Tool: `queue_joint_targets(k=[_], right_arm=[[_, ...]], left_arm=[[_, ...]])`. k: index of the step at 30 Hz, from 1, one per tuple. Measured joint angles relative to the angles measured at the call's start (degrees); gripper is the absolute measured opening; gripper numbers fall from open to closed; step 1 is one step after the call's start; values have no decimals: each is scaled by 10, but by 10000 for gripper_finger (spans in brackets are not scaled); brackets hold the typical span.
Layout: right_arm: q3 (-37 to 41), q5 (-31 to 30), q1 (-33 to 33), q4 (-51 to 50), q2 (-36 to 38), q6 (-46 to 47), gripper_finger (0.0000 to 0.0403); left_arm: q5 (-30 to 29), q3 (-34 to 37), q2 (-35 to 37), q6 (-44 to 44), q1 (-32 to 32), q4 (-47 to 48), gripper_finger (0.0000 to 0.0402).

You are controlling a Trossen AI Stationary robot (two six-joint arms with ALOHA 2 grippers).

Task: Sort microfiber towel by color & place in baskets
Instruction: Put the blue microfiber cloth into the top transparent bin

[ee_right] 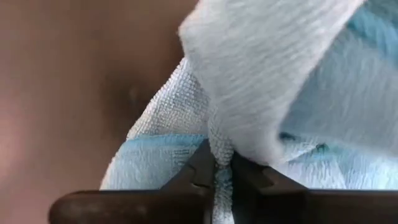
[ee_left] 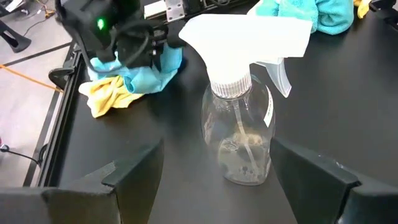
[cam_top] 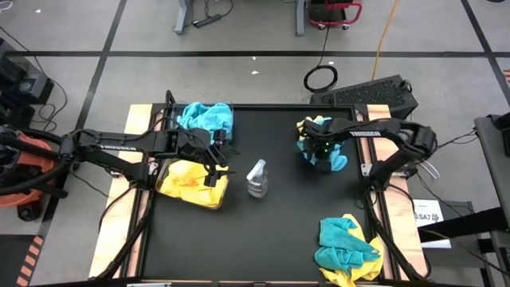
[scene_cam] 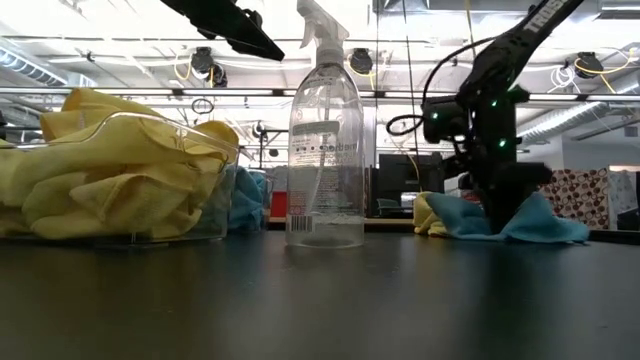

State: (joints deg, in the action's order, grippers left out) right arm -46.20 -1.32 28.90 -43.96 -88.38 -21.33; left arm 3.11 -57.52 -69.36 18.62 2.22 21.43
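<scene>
Towels lie in four spots around the spray bottle, which stands upright mid-table. Right of the bottle, a teal-blue towel sits bunched on the black table with a yellow towel touching its far edge. Right gripper is down on this teal-blue towel; the right wrist view shows its two dark fingers pinched together on a thin fold of the blue fabric, jaws nearly closed with only cloth between them. Left of the bottle, just beside it, a clear basket holds yellow towels; behind that, farther from the bottle, a second basket holds teal-blue towels. Near the table's front right corner, well apart from the bottle, a mixed heap of teal-blue and yellow towels remains unsorted. Left gripper hangs over the yellow basket's bottle-side edge, fingers spread wide, holding nothing, the bottle showing between them in the left wrist view.
</scene>
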Motion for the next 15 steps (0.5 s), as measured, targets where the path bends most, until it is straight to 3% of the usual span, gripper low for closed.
queue_joint_targets(k=[6, 15], right_arm=[[-23, -1, -12, -54, 98, 17, 5], [-104, -3, -31, -55, 247, 15, 3]], left_arm=[[0, 0, 0, 13, 0, -4, 299], [-5, 0, 0, 33, 0, -34, 299]])
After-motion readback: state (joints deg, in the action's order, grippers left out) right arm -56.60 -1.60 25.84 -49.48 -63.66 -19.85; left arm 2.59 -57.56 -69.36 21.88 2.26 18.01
